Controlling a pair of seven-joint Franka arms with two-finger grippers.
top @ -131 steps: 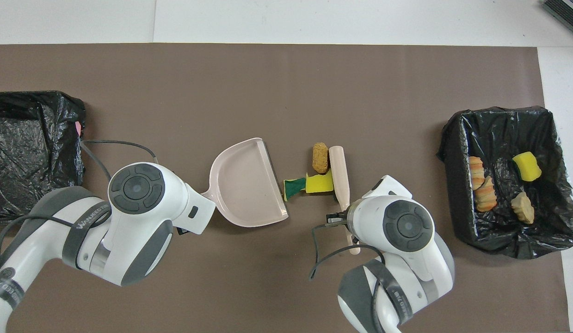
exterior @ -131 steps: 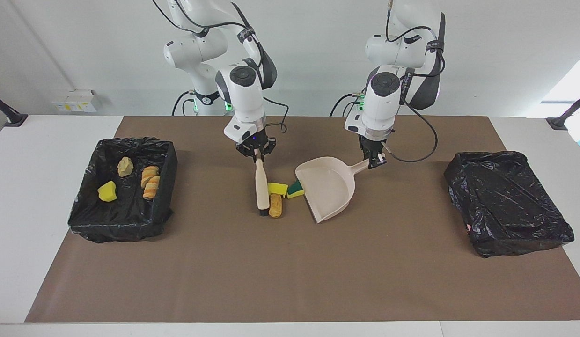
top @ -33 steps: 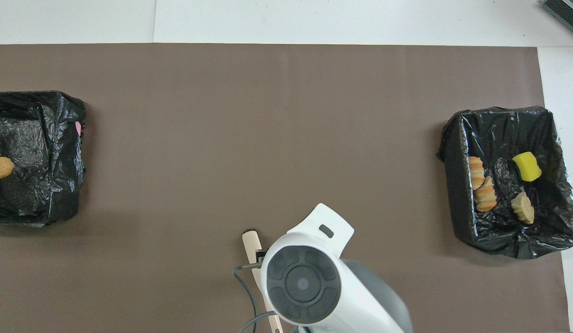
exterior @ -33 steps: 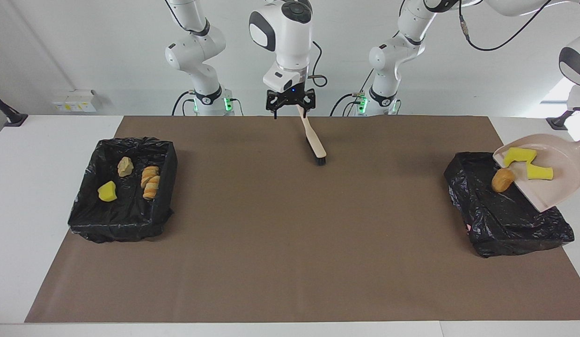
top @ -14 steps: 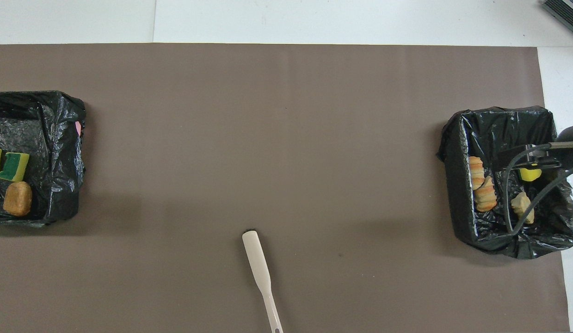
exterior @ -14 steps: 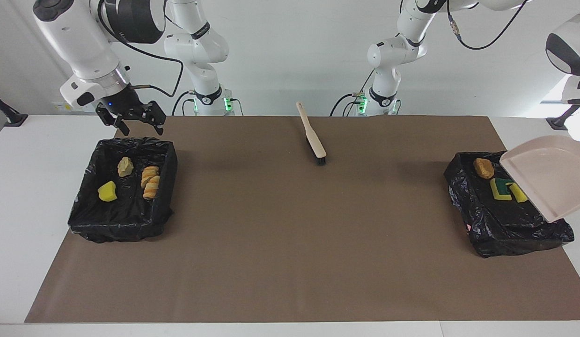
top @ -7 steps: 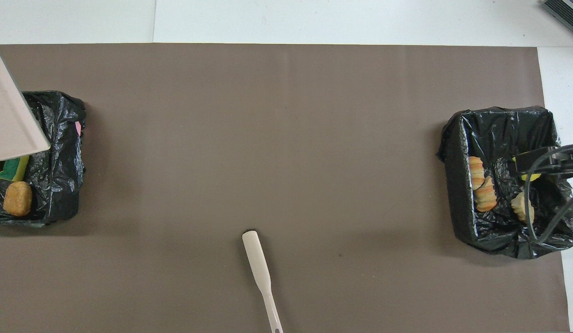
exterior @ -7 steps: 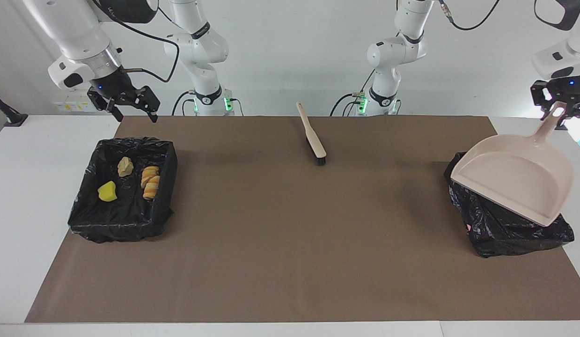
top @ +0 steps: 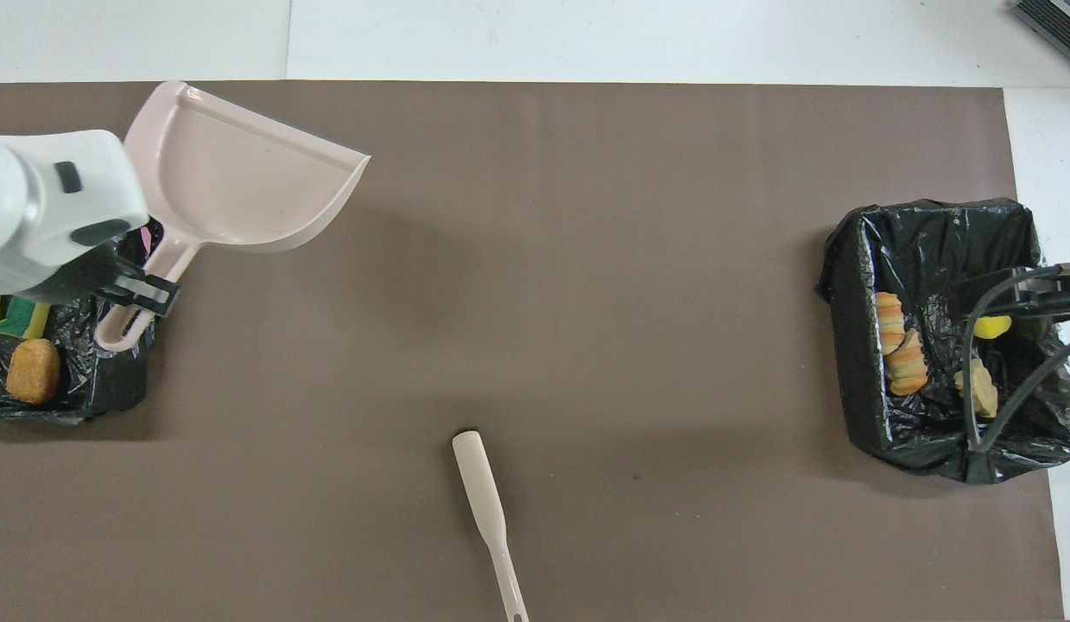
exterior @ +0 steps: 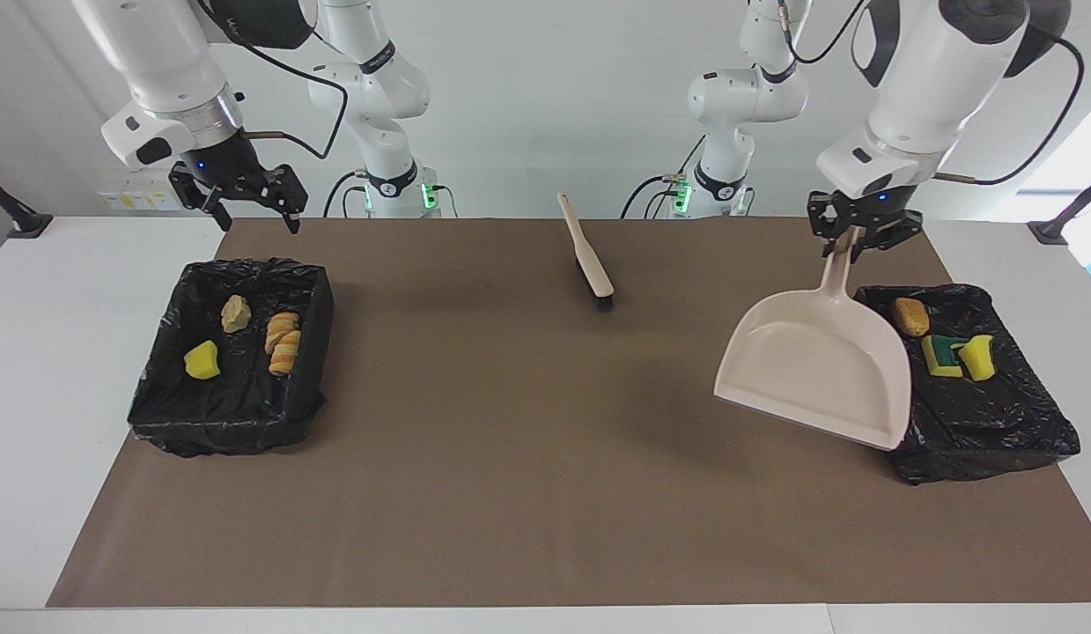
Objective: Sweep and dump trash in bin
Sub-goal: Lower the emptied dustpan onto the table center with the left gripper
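My left gripper [exterior: 862,236] is shut on the handle of the beige dustpan [exterior: 818,370], which hangs empty and tilted in the air beside the black-lined bin [exterior: 985,440] at the left arm's end. In that bin lie a brown chunk [exterior: 910,316], a green-and-yellow sponge [exterior: 941,355] and a yellow sponge piece [exterior: 978,357]. My right gripper [exterior: 241,198] is open and empty, up in the air over the middle of the other bin [exterior: 219,431]. That bin holds a tan chunk [exterior: 236,313], a bread piece [exterior: 283,342] and a yellow sponge [exterior: 202,360].
The beige hand brush [exterior: 589,264] lies on the brown mat [exterior: 510,458] midway between the arms, close to the robots, its black bristles pointing away from them. The overhead view shows the dustpan [top: 241,173] covering part of the mat beside the bin.
The left arm has swung the emptied dustpan away from over its bin toward the table's middle, and it now hangs by its handle. The right gripper has risen and moved over to the other bin.
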